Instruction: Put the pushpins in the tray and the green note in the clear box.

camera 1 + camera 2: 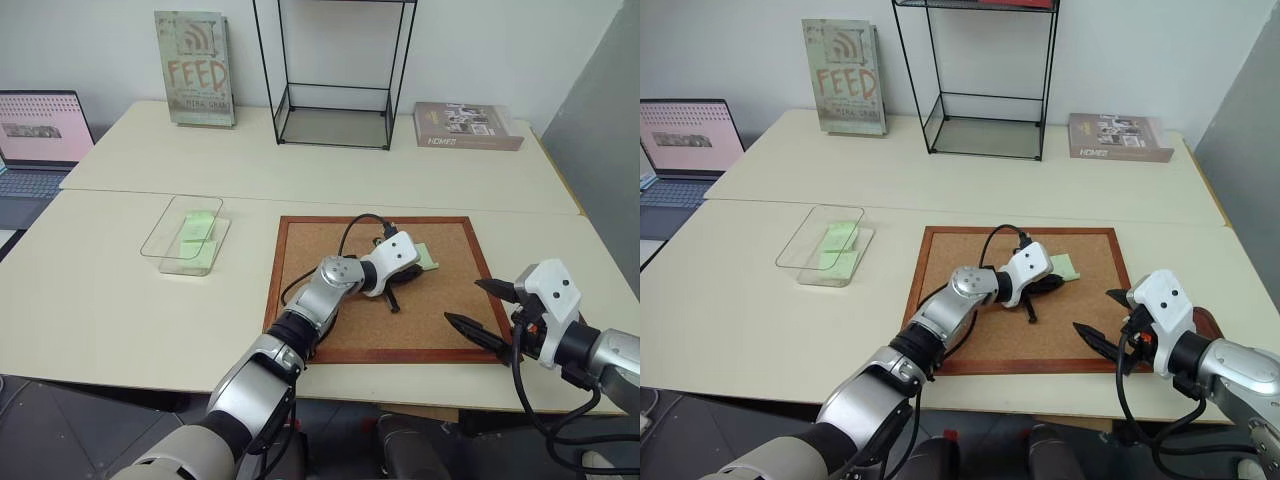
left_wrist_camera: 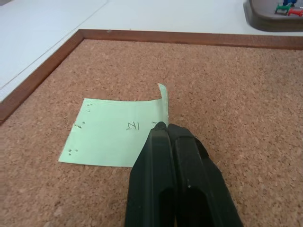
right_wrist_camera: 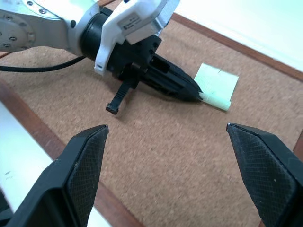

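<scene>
Left claw (image 2: 165, 127): fingers pressed together, pinching the curled-up edge of the green note (image 2: 113, 132); fingertips low on the cork board (image 1: 330, 300).
Green note: lies on the cork board toward its far right part; one edge lifted where the claw nips it, the rest flat; small pin holes and a bit of handwriting show on it.
Pushpins (image 2: 284, 8): a green and a red head visible in the tray (image 2: 265, 19), just off the board's frame; count cannot be told.
Tray: dark brown, on the bench (image 1: 100, 300) at the board's right side, partly hidden behind the right arm in the head views.
Clear box (image 1: 160, 240): on the bench left of the board, well apart from the note; pale green slips (image 1: 198, 238) already lie inside.
Right claw (image 3: 165, 156): fingers spread wide, holding nothing; hovers over the board's near right corner, pointed at the left claw and note.
Obstructions: nothing between note and clear box but the board's wooden frame.
Surroundings: black wire-frame stand (image 1: 335, 70) at the back of the bench, a book (image 1: 195, 68) propped on the wall, another book (image 1: 467, 126) lying flat, a laptop (image 1: 40, 135) far left.
</scene>
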You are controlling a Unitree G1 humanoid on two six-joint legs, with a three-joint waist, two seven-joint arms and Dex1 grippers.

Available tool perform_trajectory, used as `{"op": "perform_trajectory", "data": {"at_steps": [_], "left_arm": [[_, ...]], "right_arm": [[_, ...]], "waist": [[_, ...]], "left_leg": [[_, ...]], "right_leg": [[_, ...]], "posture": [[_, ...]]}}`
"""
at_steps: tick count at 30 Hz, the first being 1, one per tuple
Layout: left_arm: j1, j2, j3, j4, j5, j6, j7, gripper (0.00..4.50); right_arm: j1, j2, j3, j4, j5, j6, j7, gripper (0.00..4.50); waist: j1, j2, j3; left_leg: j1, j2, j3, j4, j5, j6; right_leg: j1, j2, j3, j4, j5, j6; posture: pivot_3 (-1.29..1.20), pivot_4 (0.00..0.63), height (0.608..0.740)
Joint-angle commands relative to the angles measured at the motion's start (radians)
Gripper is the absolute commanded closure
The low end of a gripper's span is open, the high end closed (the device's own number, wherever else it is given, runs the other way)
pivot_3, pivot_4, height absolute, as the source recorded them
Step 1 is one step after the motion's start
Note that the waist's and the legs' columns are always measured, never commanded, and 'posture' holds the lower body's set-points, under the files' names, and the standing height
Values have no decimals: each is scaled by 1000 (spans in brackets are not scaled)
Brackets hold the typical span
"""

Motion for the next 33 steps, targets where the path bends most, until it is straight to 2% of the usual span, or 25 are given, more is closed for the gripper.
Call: {"op": "perform_trajectory", "data": {"at_steps": [1,7,12,17,22,28,33], "left_arm": [[-3,2,32,-81,-20,-5,5,4468],[7,52,102,-240,-13,-8,84,4468],[68,151,196,-476,24,92,216,4468],[188,266,322,-764,83,272,338,4468],[321,384,481,-996,149,431,418,4468],[494,456,669,-1087,146,564,466,4468],[504,450,709,-1042,105,599,488,4468]], "right_arm": [[-19,9,-16,-35,16,-29,-10,266],[-69,24,20,-21,1,-83,-12,266],[-181,57,144,79,-66,-181,9,266],[-372,86,301,214,-89,-301,160,266],[-546,128,398,383,-82,-355,313,266],[-705,203,512,559,-115,-414,463,266],[-787,267,573,652,-162,-464,514,266]], "waist": [[0,0,0],[-3,0,0],[-12,0,0],[-17,0,1],[-9,-1,1],[-9,-1,1],[4,-1,1]], "left_leg": [[0,0,0,0,0,0],[0,0,0,0,0,0],[1,1,0,0,0,0],[2,1,0,0,0,0],[1,2,-1,0,0,0],[1,2,-1,0,0,0],[0,2,-4,1,0,0]], "right_leg": [[0,0,0,0,0,0],[0,0,0,0,0,0],[0,0,0,1,0,0],[0,0,0,2,1,1],[0,0,-2,1,1,1],[0,0,-3,2,1,0],[1,-1,-6,2,1,0]], "posture": [[0,150,740],[0,150,740],[0,150,740],[0,150,740],[0,150,740],[0,150,740],[0,150,740]]}}
